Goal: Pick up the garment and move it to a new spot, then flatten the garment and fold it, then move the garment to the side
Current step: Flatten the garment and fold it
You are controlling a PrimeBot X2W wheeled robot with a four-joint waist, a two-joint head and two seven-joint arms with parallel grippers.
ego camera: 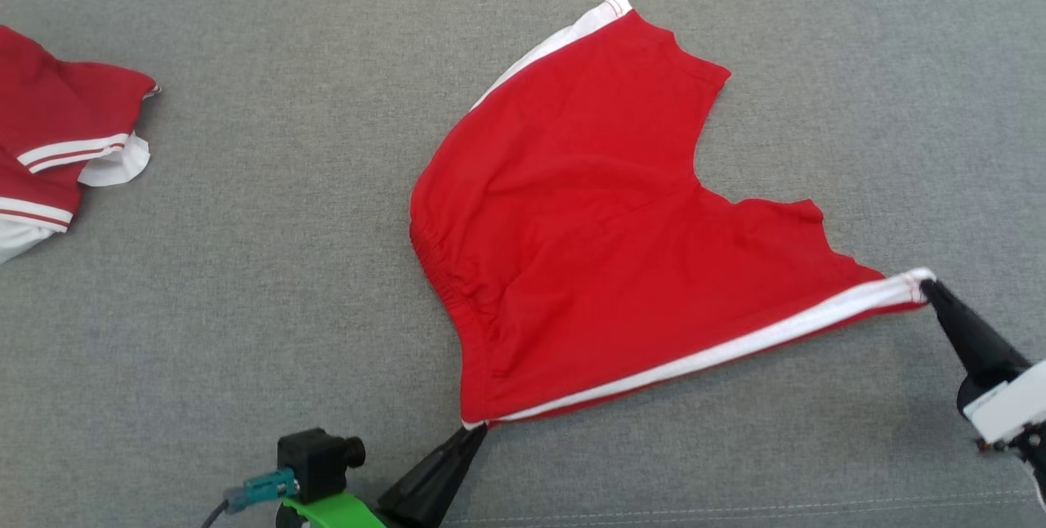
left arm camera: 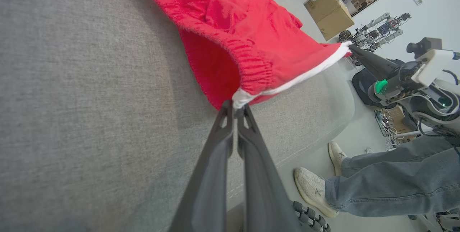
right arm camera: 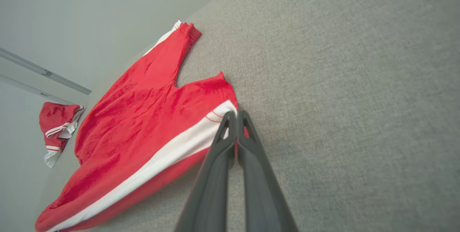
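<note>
1. A pair of red cotton shorts (ego camera: 588,209) with an elastic waistband and white side stripes lies spread on the grey woven fabric surface (ego camera: 245,307), near the middle of the head view.
2. My left jaws are pressed fully together. They pinch the corner of the shorts where a white stripe (ego camera: 719,348) meets the waistband, at about 7 o'clock on the shorts.
3. My right jaws are pressed together just as tightly. They pinch the other end of that stripe at the leg hem, at about 4 o'clock on the shorts.
4. The stripe runs taut and straight between my two grips, and the right wrist view shows a shadow under that edge.
5. The gathered waistband faces 9 o'clock, and in the left wrist view it gapes open just beyond my left jaws.
6. The other leg points toward 12 o'clock and rests flat on the surface.
7. A second, crumpled red-and-white garment (ego camera: 49,127) lies at the 9 o'clock edge of the head view, well apart from the shorts.
8. In the left wrist view, a person's legs in blue jeans (left arm camera: 388,181) and pale shoes (left arm camera: 312,189) are on the floor beyond the surface's edge.
</note>
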